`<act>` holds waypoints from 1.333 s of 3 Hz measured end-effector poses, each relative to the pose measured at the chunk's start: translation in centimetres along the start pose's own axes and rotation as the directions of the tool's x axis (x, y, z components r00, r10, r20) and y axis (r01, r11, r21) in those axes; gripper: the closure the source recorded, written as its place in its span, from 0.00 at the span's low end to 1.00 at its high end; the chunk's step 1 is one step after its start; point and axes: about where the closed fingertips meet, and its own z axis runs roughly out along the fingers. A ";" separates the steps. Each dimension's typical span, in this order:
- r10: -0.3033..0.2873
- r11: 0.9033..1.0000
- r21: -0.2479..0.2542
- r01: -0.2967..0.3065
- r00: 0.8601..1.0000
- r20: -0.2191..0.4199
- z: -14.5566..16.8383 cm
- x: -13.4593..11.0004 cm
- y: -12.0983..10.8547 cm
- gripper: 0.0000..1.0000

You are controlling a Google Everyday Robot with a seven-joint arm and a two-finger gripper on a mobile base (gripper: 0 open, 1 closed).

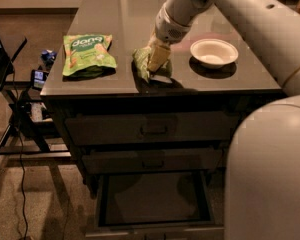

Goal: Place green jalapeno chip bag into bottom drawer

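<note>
The green jalapeno chip bag [141, 60], small and dull olive-green, sits crumpled on the dark cabinet top near its front edge. My gripper [157, 59] comes down from the upper right and is shut on the bag, one pale finger [158, 55] showing against its right side. The bag still touches the top. The bottom drawer [155, 198] is pulled open below, dark inside and empty. My arm's large white housing [270, 174] fills the lower right beside the drawer's right end.
A brighter green "dang" bag [87, 54] lies left of the gripper. A white bowl [213, 52] stands to its right. The two upper drawers [152, 130] are closed. A stand with cables [25, 109] is on the floor at left.
</note>
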 end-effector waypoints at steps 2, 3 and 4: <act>-0.010 1.000 -0.013 0.010 1.000 0.024 -0.7 0.1 4.3 1.00; -0.015 1.000 -0.017 0.016 1.000 0.022 -1.4 0.4 6.7 1.00; 0.004 1.000 0.018 -0.004 1.000 0.003 -2.8 1.0 8.9 1.00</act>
